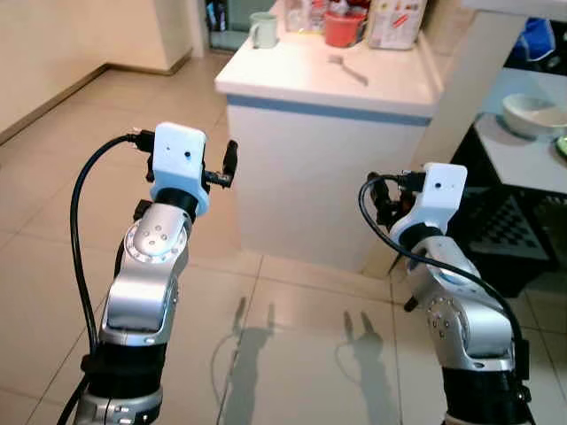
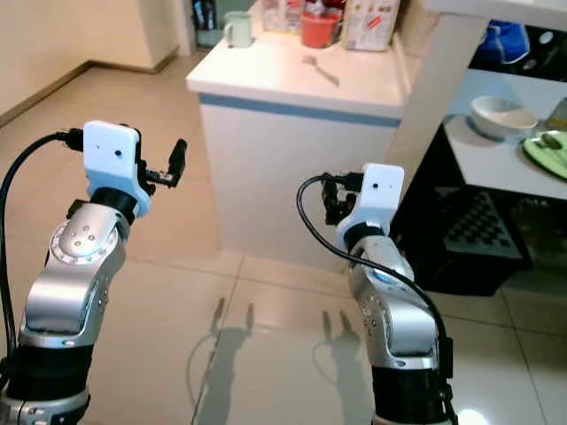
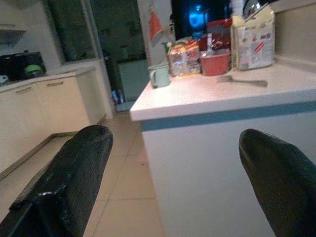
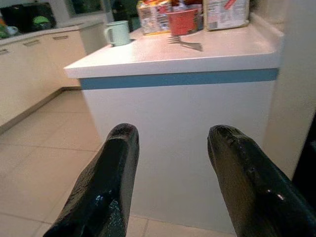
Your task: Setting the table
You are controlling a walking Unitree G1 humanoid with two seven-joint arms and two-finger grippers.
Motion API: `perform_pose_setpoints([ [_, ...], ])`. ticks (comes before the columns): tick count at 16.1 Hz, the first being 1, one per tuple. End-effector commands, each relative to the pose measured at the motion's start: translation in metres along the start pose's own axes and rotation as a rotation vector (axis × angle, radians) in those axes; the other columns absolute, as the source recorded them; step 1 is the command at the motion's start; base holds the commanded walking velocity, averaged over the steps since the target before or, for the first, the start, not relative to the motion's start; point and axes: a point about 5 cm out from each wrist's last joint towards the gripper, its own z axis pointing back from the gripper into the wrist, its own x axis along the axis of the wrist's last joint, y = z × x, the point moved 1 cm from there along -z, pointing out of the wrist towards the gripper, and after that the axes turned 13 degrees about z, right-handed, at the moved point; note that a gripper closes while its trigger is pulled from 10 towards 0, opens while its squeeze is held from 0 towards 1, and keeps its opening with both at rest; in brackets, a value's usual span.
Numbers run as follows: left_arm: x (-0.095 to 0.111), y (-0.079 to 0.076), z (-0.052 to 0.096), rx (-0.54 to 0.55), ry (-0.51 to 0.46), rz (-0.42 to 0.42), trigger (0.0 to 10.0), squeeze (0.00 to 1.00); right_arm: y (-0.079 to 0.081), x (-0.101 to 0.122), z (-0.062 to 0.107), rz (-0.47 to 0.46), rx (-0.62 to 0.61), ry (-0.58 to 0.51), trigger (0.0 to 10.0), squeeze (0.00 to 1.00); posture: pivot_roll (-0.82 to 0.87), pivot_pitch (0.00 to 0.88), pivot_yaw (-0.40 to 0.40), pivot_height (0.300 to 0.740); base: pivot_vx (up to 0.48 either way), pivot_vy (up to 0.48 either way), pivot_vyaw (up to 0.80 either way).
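Left eye view has the robot standing on the tiled floor (image 1: 53,230) short of a white counter (image 1: 301,177), both arms raised and pointing toward it. On the counter top lies a fork (image 1: 347,69), well back from the near edge, its long axis running slantwise: the tines toward the far side, the handle toward the near right corner. Behind the fork, at the far edge, stand a red cup (image 1: 344,27), a pale green mug (image 1: 262,29) off to the left and a carton (image 1: 395,22) to the right.

The left gripper (image 3: 173,182) hangs in the air before the counter's left corner, higher than the top, its fingers (image 3: 69,182) spread wide and holding nothing. The right gripper (image 4: 170,177) faces the counter, also higher than the top, its fingers (image 4: 106,182) apart and empty.

The fork lies ahead of and below both grippers, nearer the right side of the counter, so the right arm looks the better placed for it. Reaching it would likely call for stepping closer and lowering the gripper to the top, then closing across the slanted handle.

To the right of the counter, a lower shelf (image 2: 496,164) carries a white bowl (image 2: 501,116).
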Motion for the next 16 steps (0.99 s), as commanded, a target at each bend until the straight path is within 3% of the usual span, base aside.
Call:
perform_pose_setpoints([
  [1, 0.004, -0.004, -0.001, -0.018, -0.016, 0.003, 10.0, 0.00, -0.005, 0.005, 0.000, 0.009, -0.019, -0.011, 10.0, 0.00, -0.02, 0.000, -0.025, 0.740, 0.386, 0.000, 0.00],
  [8, 0.000, -0.004, 0.003, -0.021, -0.006, 0.019, 10.0, 0.00, -0.003, 0.015, -0.003, 0.078, 0.010, -0.053, 10.0, 0.00, -0.02, 0.000, -0.032, 0.740, 0.426, 0.000, 0.00],
  [16, -0.001, -0.005, 0.002, -0.036, -0.003, 0.011, 10.0, 0.00, -0.005, 0.023, -0.007, 0.086, -0.002, -0.080, 10.0, 0.00, -0.03, 0.000, -0.024, 0.740, 0.431, 0.000, 0.00],
])
